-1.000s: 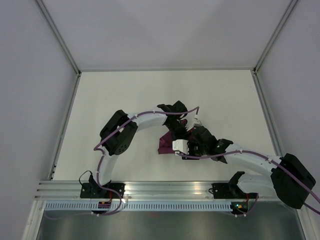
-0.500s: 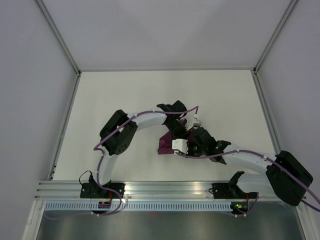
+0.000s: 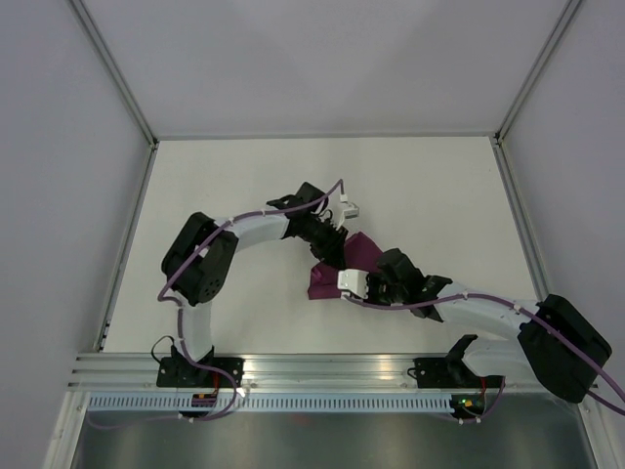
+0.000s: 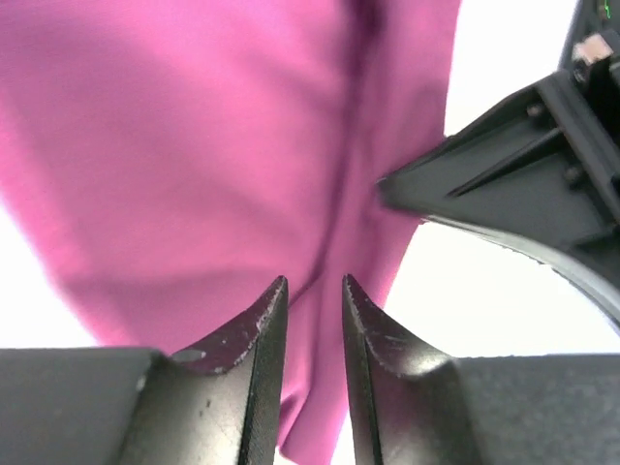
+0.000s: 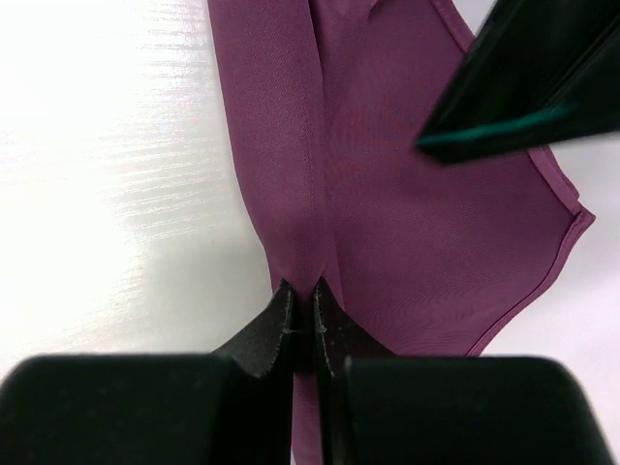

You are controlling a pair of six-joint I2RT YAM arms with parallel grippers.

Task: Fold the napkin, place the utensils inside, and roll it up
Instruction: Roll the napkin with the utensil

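The magenta-purple napkin (image 3: pixel 363 252) lies bunched at mid-table, between my two grippers. My right gripper (image 5: pixel 302 291) is shut on a raised ridge of the napkin (image 5: pixel 407 194), with cloth squeezed between its fingertips. In the top view the right gripper (image 3: pixel 354 289) sits at the cloth's near side. My left gripper (image 4: pixel 312 286) hovers over the napkin (image 4: pixel 194 145) with its jaws a little apart and nothing pinched. In the top view the left gripper (image 3: pixel 336 254) is at the cloth's left side. No utensils are in sight.
The white table (image 3: pixel 439 195) is boxed in by pale walls on three sides. An aluminium rail (image 3: pixel 322 369) runs along the near edge, where both arm bases are bolted. A dark finger of the right gripper (image 4: pixel 504 184) stands close beside the left one.
The right gripper closed on the napkin's ridge. The left gripper opened, let go and drew back left with its arm, uncovering more cloth.
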